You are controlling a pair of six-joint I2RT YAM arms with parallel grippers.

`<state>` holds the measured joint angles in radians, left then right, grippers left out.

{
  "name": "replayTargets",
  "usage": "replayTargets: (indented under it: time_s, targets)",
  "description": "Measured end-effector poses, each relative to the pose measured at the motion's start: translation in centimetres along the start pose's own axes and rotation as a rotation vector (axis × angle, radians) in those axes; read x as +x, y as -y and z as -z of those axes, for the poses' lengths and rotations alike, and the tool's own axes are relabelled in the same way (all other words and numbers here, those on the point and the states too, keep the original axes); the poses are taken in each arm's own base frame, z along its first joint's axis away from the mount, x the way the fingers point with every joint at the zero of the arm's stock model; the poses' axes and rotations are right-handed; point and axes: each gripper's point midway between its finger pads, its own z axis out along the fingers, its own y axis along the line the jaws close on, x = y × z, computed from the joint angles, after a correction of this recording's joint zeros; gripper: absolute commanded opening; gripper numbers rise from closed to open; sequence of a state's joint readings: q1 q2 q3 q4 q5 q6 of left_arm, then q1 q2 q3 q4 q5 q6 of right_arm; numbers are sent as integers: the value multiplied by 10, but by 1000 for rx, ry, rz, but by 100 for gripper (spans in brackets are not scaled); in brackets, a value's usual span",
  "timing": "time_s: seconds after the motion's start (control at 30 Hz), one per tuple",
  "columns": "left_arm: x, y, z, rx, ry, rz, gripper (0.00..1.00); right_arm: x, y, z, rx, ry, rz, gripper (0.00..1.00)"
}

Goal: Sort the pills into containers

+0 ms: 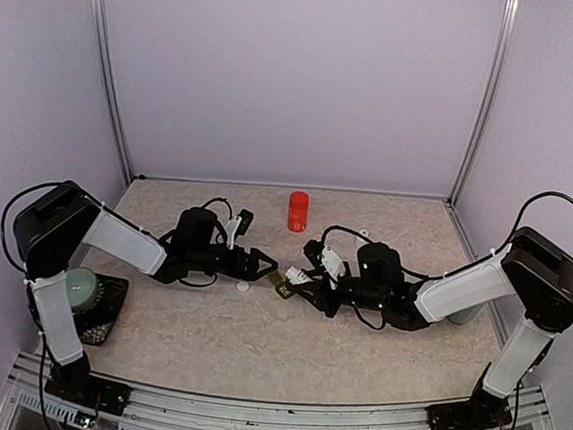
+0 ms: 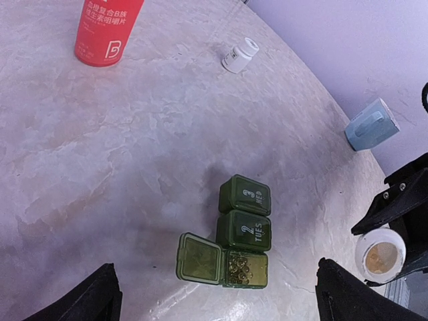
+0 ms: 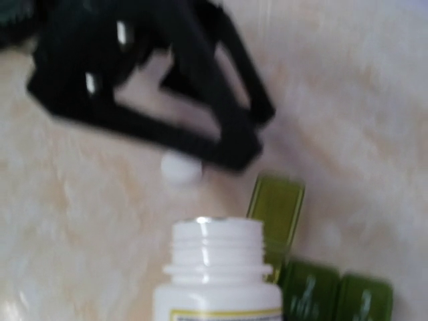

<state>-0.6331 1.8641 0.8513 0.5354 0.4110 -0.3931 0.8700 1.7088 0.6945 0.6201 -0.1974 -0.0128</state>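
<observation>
**Left fingers** (image 1: 262, 265): I read them spread wide with nothing between them. They sit low over the middle of the bench (image 1: 208, 352), tips toward the right arm.

**Right fingers** (image 1: 303, 276): clamped on an uncapped white bottle (image 3: 215, 267) whose mouth faces the left arm. From the left wrist, that mouth shows yellowish contents.

**Containers** (image 2: 244, 231): a dark green strip of three joined compartments.
- It lies flat at the bench middle, between the two sets of fingers and just beside the bottle.
- From the left wrist, its long axis runs straight away from the left fingers.
- The nearest compartment is open, with its lid folded out to the side and yellowish pills (image 2: 245, 269) inside.
- The next two compartments, marked 2 TUES and 3 WED, are shut.
- From the top view I cannot tell the strip's heading exactly.

**White cap** (image 1: 243, 287): loose on the bench, just beside the left fingers and apart from the strip.

**Red bottle** (image 1: 298, 211): upright near the middle of the far edge.

**Small white vial** (image 2: 239, 55): near the far edge, right of the red bottle.

**Pale blue mug** (image 2: 372, 124): toward the right edge.

**Black stand** (image 1: 103, 310): carries a pale round object at the left edge, close to the near-left corner, by the left arm.

**Surface:** pale beige, marbled.

**Room:** lilac walls on three sides, with metal posts at the two far corners.
</observation>
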Motion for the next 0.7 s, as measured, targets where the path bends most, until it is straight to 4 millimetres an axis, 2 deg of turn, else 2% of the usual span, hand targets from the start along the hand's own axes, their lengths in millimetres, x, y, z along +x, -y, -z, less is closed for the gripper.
replayTargets:
  time_s: [0.1, 0.37, 0.6, 0.7]
  targets:
    - [0, 0, 0, -1, 1, 0, 99, -9, 1, -2, 7, 71, 7, 5]
    - [0, -10, 5, -35, 10, 8, 99, 4, 0, 1, 17, 182, -2, 6]
    - [-4, -19, 10, -101, 12, 16, 99, -2, -5, 26, 20, 361, 15, 4]
    - [-2, -26, 12, -166, -15, 20, 99, -11, -7, 34, 19, 414, 20, 5]
